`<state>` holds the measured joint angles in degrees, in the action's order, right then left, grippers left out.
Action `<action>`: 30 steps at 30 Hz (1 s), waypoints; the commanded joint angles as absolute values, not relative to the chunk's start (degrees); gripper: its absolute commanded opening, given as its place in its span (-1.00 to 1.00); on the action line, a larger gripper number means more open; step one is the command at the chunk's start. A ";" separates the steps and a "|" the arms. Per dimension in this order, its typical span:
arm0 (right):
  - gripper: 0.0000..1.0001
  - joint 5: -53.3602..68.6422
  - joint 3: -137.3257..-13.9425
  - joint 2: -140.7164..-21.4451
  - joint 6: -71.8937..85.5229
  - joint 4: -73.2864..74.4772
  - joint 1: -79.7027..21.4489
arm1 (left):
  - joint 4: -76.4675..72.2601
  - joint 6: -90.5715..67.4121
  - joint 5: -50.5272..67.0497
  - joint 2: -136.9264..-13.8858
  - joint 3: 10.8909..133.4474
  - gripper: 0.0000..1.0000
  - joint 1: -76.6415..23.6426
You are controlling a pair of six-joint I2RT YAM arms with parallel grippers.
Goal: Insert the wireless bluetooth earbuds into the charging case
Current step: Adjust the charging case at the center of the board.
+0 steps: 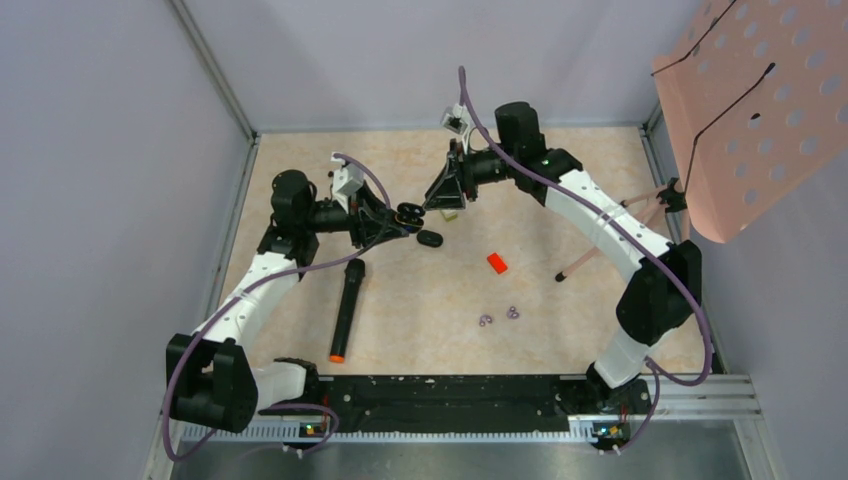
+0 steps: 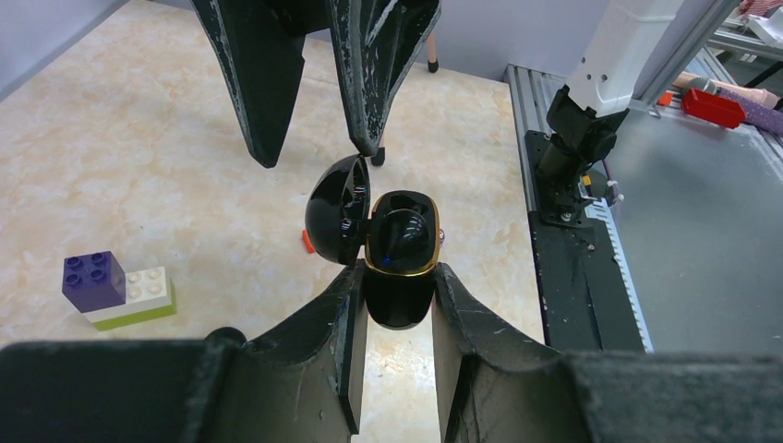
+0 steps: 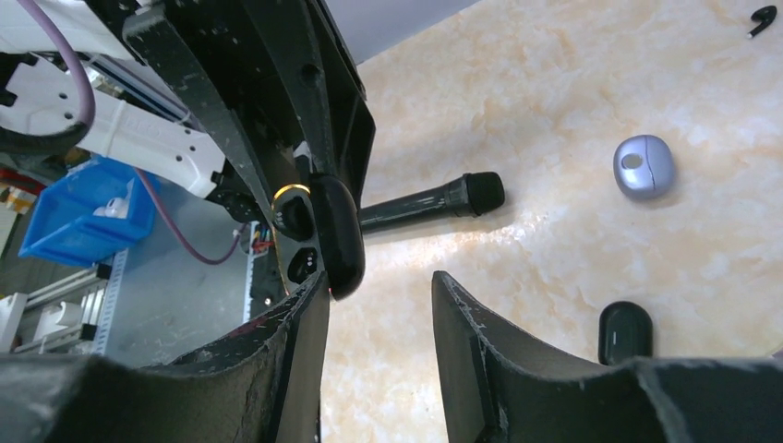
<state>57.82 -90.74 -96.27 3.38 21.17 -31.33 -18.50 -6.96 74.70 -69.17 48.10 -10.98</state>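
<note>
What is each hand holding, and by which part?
The left hand grips the open charging case by the sides of its lower half; the right hand holds nothing, fingers apart.

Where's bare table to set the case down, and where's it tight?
Free: between the microphone and the red block; also the near strip below the purple rings. Crowded: where the left tool, holding the open case, meets the right tool, near the black oval piece.
</note>
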 commanded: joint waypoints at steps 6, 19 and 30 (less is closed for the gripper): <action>-0.02 64.45 -91.49 -93.19 7.36 15.46 -31.21 | -16.27 -3.79 72.88 -68.44 49.93 -1.00 -11.60; 0.09 62.47 -91.67 -97.67 7.58 14.67 -31.68 | -16.99 -4.05 75.13 -68.71 51.00 -1.00 -11.60; -0.07 63.50 -92.02 -99.34 7.43 14.44 -32.59 | -17.29 -4.20 75.11 -68.89 51.37 -1.00 -11.60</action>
<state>62.35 -90.37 -99.09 7.66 16.67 -31.86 -15.31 -4.60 73.91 -69.17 48.77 -11.42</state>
